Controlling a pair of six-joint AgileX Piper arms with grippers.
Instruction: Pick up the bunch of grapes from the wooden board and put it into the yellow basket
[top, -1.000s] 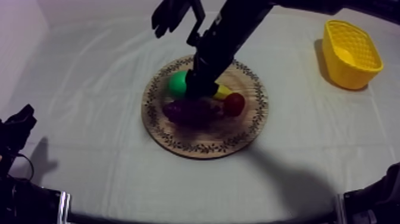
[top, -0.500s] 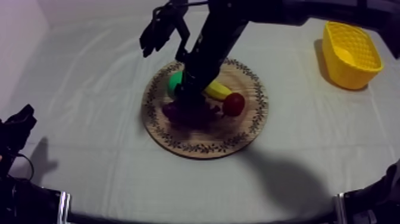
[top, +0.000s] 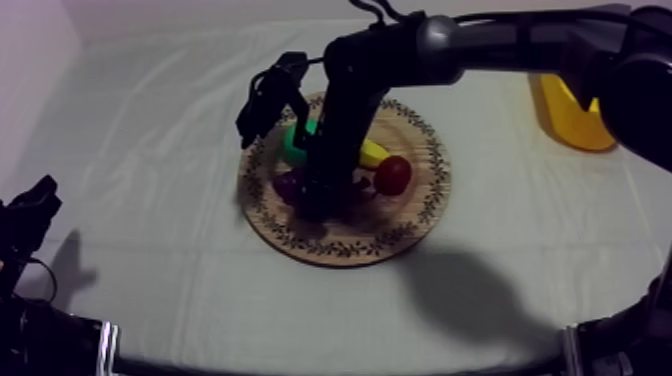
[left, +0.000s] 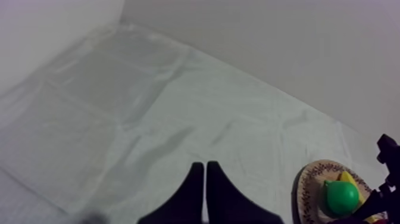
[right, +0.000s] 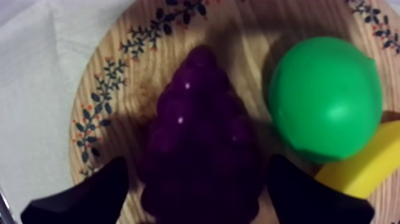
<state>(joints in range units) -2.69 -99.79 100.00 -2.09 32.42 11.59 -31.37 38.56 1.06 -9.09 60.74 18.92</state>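
Note:
The purple bunch of grapes lies on the round wooden board, near its left side. My right arm reaches in from the upper right, and its gripper is down over the grapes. In the right wrist view my right gripper is open, with one black finger on each side of the bunch. The yellow basket stands at the far right, partly behind the arm. My left gripper is shut on nothing and rests low at the left.
A green pear, a banana and a small red fruit share the board close to the grapes. From the left wrist view the board and pear lie far off.
My right arm has come almost straight down, bringing its gripper onto the grapes. The fruit and my left arm have not moved.

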